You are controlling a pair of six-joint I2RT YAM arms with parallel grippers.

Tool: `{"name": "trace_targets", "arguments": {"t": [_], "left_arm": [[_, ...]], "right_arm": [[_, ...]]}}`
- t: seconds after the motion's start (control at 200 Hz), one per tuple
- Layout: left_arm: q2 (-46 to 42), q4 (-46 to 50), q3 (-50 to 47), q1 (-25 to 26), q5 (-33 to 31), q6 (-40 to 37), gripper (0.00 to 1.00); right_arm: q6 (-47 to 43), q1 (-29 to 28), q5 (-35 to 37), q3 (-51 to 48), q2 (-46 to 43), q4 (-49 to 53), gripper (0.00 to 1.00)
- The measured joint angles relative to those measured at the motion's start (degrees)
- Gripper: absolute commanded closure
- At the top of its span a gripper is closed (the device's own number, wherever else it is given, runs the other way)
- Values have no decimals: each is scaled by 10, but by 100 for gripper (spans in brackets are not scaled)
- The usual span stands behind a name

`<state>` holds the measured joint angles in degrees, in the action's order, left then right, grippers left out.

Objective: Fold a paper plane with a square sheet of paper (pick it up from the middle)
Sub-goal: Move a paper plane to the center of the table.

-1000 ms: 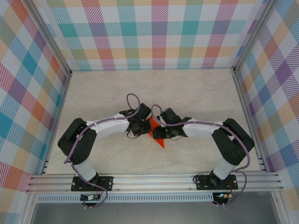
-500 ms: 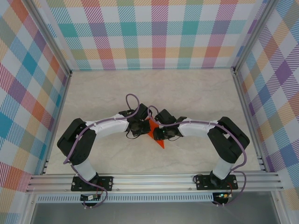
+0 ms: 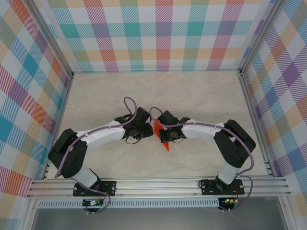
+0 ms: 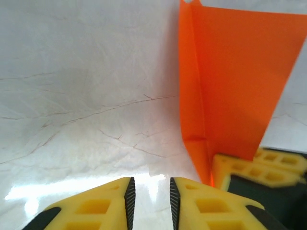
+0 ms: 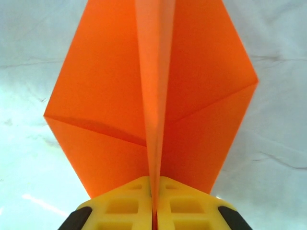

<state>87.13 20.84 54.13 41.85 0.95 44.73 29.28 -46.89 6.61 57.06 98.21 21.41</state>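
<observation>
The orange paper plane (image 3: 161, 132) is a folded sheet with a raised centre crease and two flaps spread to the sides (image 5: 201, 96). It sits mid-table between the two arms, its point toward the near edge. My right gripper (image 5: 154, 186) is shut on the centre crease, the fold pinched between its yellow fingers (image 4: 261, 167). From above, the right gripper (image 3: 164, 136) sits over the paper. My left gripper (image 4: 151, 189) stands slightly open with only bare table between its pads, just left of the paper (image 4: 235, 81). Seen from above, the left gripper (image 3: 147, 133) is apart from it.
The pale marbled table (image 3: 201, 96) is walled by checked panels on three sides, with metal posts at the corners (image 3: 242, 72). An aluminium rail (image 3: 158, 184) carrying both arm bases runs along the near edge.
My left gripper has opened off the paper and its arm has drawn back to the left. My right gripper has closed on the centre crease.
</observation>
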Motion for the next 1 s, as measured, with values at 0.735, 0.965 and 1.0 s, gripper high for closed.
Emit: {"name": "trace_targets", "arguments": {"t": [0.735, 0.965, 1.0], "left_arm": [[-140, 45, -65, -9, -111, 1, 63], [-147, 45, -74, -12, -111, 1, 63], [-147, 45, -75, -12, -111, 1, 63]], "right_arm": [[92, 5, 105, 205, 160, 158, 84], [105, 10, 101, 205, 162, 158, 81], [106, 11, 100, 205, 162, 158, 81]]}}
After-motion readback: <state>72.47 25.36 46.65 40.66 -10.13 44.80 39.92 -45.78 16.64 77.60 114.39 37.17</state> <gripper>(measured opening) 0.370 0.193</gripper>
